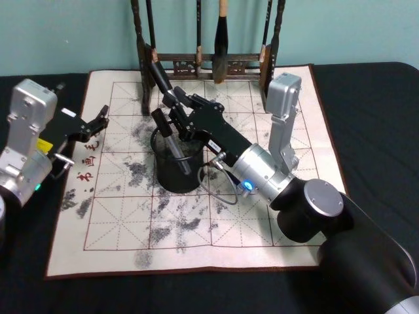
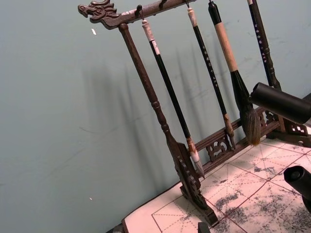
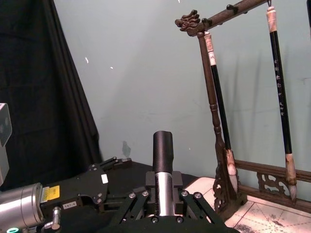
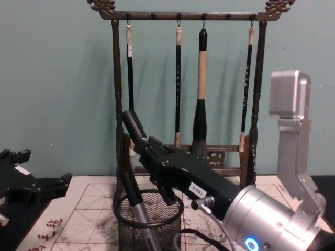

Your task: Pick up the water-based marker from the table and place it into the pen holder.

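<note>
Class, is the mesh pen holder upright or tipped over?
Upright: the pen holder stands on its base, rim facing up.

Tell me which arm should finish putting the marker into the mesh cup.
Right. The right end effector grips the marker, whose lower end is inside the pen holder. The left end effector sits open at the mat's left side, apart from both.

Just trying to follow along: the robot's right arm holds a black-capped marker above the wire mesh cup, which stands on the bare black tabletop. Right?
Not quite. The pen holder stands on the white calligraphy mat, not the bare black table; the head view shows the mat's red grid around it. The rest holds: the right gripper holds the black-capped marker above it.
</note>
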